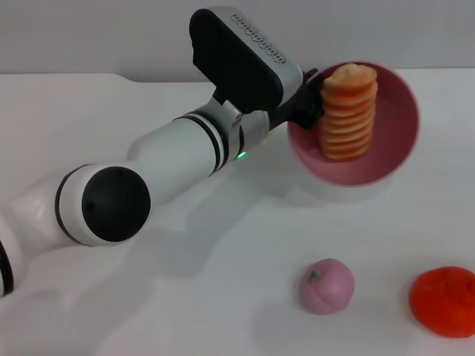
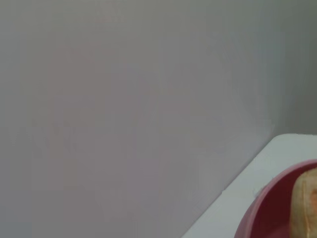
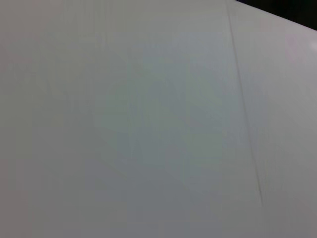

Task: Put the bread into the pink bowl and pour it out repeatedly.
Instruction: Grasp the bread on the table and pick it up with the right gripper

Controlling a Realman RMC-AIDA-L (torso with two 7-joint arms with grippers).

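Observation:
The pink bowl (image 1: pixel 393 148) is lifted off the table at the back right and tipped so its opening faces me. The bread (image 1: pixel 348 113), an orange-and-cream ridged loaf, lies inside it, standing on end against the bowl's wall. My left gripper (image 1: pixel 306 102) is shut on the bowl's left rim. In the left wrist view only the bowl's rim (image 2: pixel 257 208) and an end of the bread (image 2: pixel 304 208) show. My right gripper is out of view.
A small pink peach-like ball (image 1: pixel 326 285) with a green stem lies on the white table at the front right. An orange fruit (image 1: pixel 445 300) lies at the front right edge. The grey wall stands behind the table.

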